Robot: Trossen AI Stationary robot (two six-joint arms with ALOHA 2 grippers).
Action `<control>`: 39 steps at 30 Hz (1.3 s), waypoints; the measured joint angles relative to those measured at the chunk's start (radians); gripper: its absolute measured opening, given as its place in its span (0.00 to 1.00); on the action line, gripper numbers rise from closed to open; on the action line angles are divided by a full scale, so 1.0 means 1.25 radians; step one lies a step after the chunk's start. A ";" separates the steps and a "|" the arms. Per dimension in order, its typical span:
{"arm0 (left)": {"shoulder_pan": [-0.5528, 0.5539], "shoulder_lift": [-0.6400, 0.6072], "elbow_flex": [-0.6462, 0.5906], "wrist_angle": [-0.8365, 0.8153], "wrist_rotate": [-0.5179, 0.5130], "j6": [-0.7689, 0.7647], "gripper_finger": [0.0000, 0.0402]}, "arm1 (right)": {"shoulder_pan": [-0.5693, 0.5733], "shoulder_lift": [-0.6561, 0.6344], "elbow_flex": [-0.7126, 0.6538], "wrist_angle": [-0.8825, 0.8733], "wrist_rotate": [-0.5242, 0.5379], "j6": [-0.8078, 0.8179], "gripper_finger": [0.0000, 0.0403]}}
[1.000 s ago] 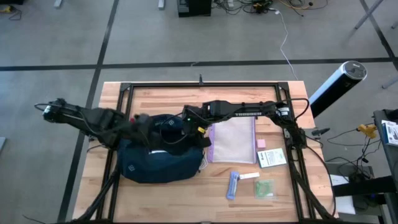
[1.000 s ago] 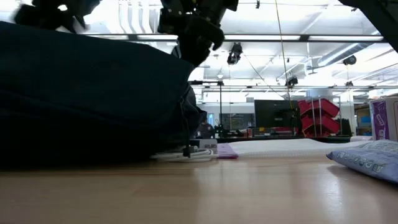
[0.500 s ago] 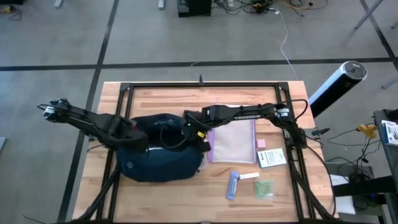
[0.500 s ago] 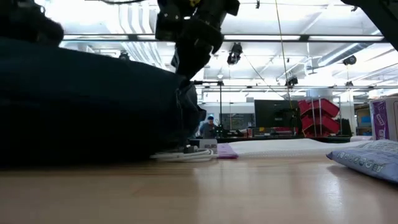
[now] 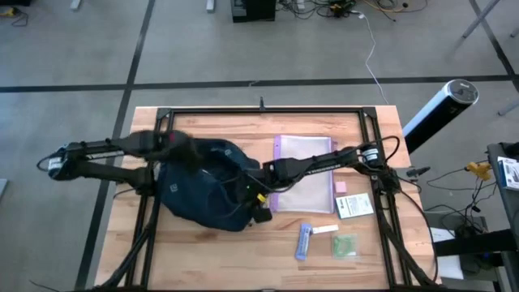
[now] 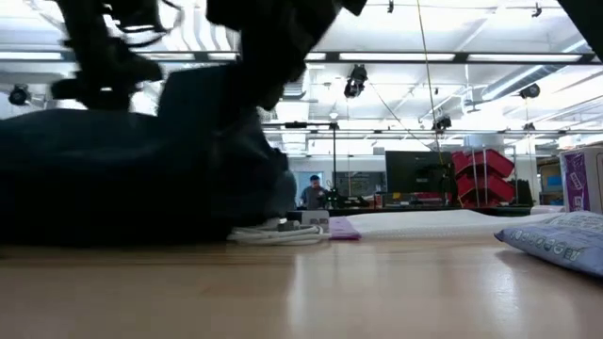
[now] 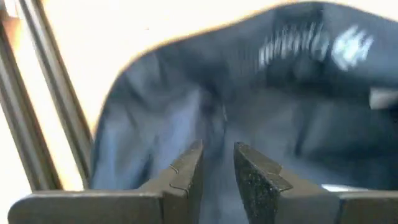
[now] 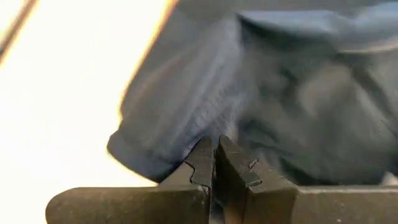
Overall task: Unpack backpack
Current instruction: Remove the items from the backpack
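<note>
Lying on the left half of the tabletop (image 5: 243,130), the backpack (image 5: 199,182), slumped and rumpled, with its long axis running roughly from ten o'clock to four o'clock in the high view, the lower end pointing toward the near right. Showing a small white logo on the navy fabric near its left side; blurred white lettering and a pale mark appearing on the fabric in the left wrist view, too smeared for reading.

Reaching in from nine o'clock, the left pincer (image 7: 217,165), fingers standing slightly apart with a narrow gap, hovering over a fold of the bag; whether cloth is being pinched there, not possible to tell. Coming in from three o'clock, the right pincer (image 8: 215,158), fingers pressed together at the bag's four o'clock edge; whether any fabric is being caught between the tips, likewise unclear.

Lying at three o'clock of the bag, a clear pouch with purple edging (image 5: 312,170), partly crossed by the right arm. Further toward four o'clock, a small pink slip (image 5: 340,186), a white-and-green card (image 5: 354,205) with print too small for reading, a bluish packet (image 5: 304,240), a white strip (image 5: 324,229) and a green sachet (image 5: 345,245).

Filling the left of the low view, the bag's dark bulk, cut off at the frame edge, with a white cable (image 6: 278,234) at its foot; a purple box (image 6: 584,179) cut off at the right edge.
</note>
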 joint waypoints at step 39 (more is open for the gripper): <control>-0.503 0.162 -0.006 -0.050 0.216 -0.131 0.19 | -0.133 -0.155 0.184 -0.473 0.181 0.066 0.00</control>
